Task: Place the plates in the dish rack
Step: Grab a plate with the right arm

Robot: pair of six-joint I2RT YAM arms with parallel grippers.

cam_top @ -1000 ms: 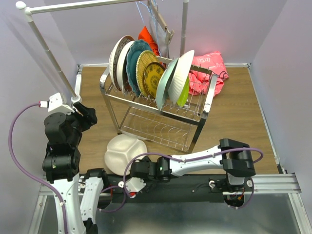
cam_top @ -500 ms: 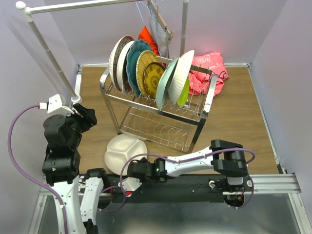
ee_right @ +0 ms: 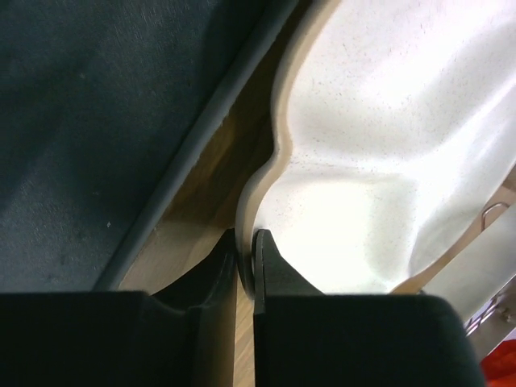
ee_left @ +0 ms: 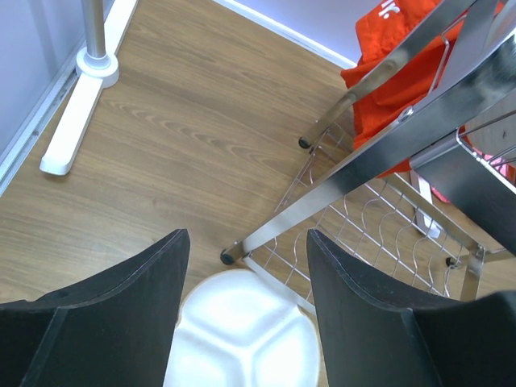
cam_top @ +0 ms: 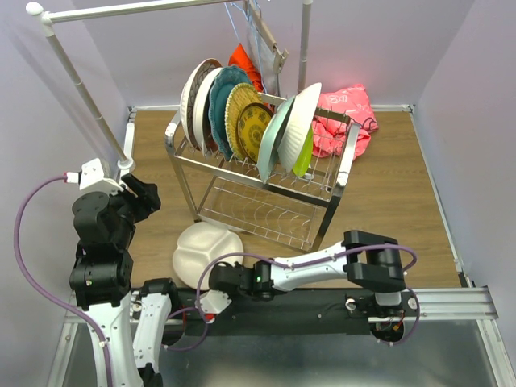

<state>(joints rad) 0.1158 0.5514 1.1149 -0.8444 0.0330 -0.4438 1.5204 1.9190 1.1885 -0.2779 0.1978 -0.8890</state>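
— Which step is this?
— Picking up. The shiny two-tier steel wire dish rack (cam_top: 258, 211) stands well ahead of my right hand (ee_right: 246, 246). A white divided round plate (ee_right: 379, 145) lies on the wooden worktop (cam_top: 387, 185), and I'm clenched on its near rim.
— Next?
— Lift, tip it upright and find a free slot. My left hand (ee_left: 246, 242) hovers released.

Item: orange cloth (ee_left: 411, 32), left wrist view. It bears a fragment of white lettering at the top frame edge, cropped and not legible as a word. No other text, label, brand, number or sign is readable in any view.
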